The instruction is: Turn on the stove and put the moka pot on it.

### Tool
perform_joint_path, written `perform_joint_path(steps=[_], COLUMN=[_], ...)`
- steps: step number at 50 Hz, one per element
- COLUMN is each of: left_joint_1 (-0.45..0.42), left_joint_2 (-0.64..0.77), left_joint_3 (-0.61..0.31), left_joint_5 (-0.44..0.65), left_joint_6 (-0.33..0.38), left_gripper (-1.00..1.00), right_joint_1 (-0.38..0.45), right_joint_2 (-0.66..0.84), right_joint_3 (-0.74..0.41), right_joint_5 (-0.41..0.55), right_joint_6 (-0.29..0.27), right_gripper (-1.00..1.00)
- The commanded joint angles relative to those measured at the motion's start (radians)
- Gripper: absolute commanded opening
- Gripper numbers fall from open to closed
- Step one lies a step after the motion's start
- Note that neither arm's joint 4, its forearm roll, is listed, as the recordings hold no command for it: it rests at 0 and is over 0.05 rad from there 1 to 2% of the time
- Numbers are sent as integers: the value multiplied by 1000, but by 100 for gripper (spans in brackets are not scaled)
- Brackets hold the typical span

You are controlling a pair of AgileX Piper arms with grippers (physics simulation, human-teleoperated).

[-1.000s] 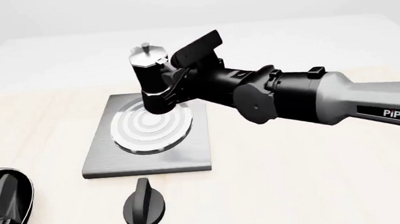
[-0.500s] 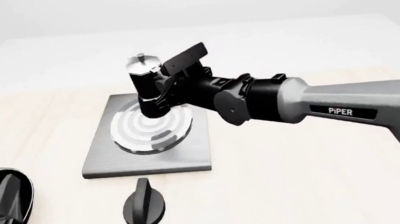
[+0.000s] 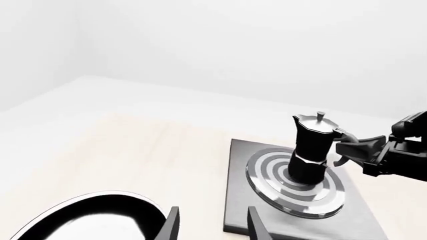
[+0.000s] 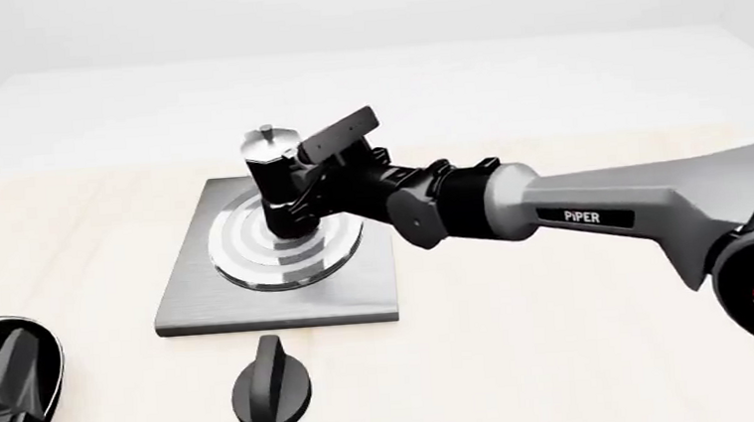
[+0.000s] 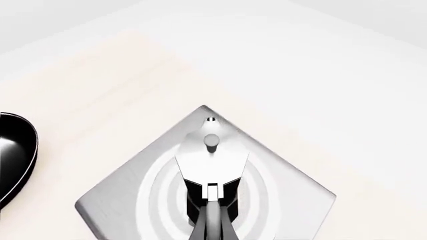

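Right gripper [image 4: 306,181]: clamped on the moka pot's handle, arm reaching in from the right; side grip keeps the pot upright for setting down.
Left gripper [image 3: 210,226]: near left, parked low; fingertips stand apart with nothing between, so released and idle. Likely held back to leave the burner clear.
Pan [image 4: 45,366]: black, glossy, near left edge, just by the left gripper.
Knob [image 4: 272,382]: black oval, on the table just near of the slab, untouched by either arm; cannot tell whether it is turned on.
Stove [image 4: 355,284]: grey slab mid-table, silver ring burner on its far half.
Moka pot [image 4: 270,179]: upright over the burner rings, base at or just above them; contact not certain.
Change: a second ago the pot hung higher and tilted; it has come down and straightened, arm lowered with it.
Judgement: placement nearly done, release pending.
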Motion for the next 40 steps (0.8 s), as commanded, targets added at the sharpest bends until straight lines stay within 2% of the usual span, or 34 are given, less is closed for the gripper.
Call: perform_joint_path(steps=[1, 23, 28, 29, 40], left_joint_1=[1, 5, 4, 5, 4], left_joint_2=[6, 2, -9, -11, -15], left_joint_3=[0, 0, 0, 0, 0], left_joint_5=[-3, -4, 3, 4, 0], left_joint_6=[-1, -5, -4, -5, -4], left_gripper=[100, 100, 100, 100, 100], right_joint_1=[1, -6, -16, -24, -28], right_joint_2=[38, 56, 54, 56, -42], right_joint_3=[-23, 21, 22, 17, 80], right_joint_5=[-18, -49, -44, -35, -20], right_joint_6=[14, 26, 14, 10, -3], right_gripper=[-100, -100, -100, 100, 100])
